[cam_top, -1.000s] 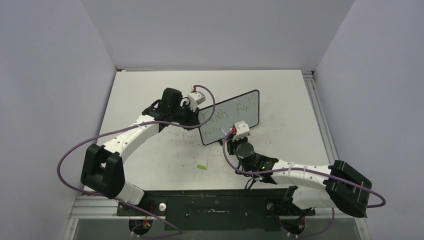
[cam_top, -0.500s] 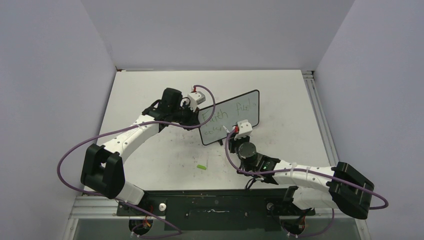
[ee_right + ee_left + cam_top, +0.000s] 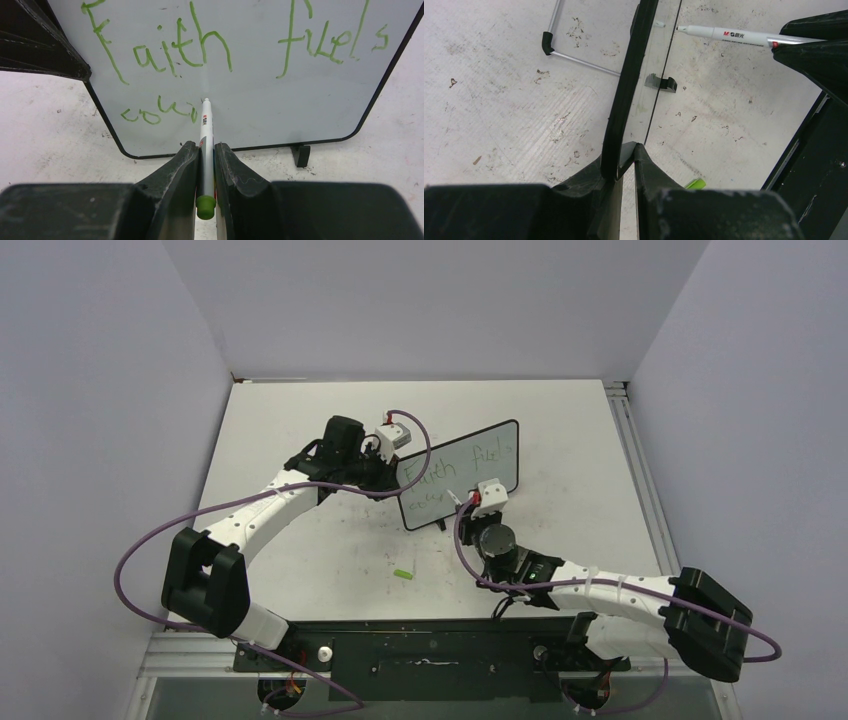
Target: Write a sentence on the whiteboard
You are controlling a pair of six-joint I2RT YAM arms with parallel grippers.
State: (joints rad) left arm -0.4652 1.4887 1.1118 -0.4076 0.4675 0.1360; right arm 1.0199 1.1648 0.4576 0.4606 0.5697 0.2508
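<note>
The whiteboard stands tilted on the table, black-framed. Green words, the sentence, read "Faith fuels" on the top line, with "cour" begun below. My left gripper is shut on the board's left edge, with the frame pinched between its fingertips. My right gripper is shut on a white marker with a green end. The marker points at the board, its tip just right of "cour". I cannot tell whether the tip touches. The marker also shows in the left wrist view.
A small green cap lies on the scuffed white tabletop in front of the board. The board's wire stand sticks out behind it and a black foot sits at its lower right. Grey walls enclose the table.
My right gripper has shifted slightly right along the board's lower line with the marker. The left arm and the board have not moved.
</note>
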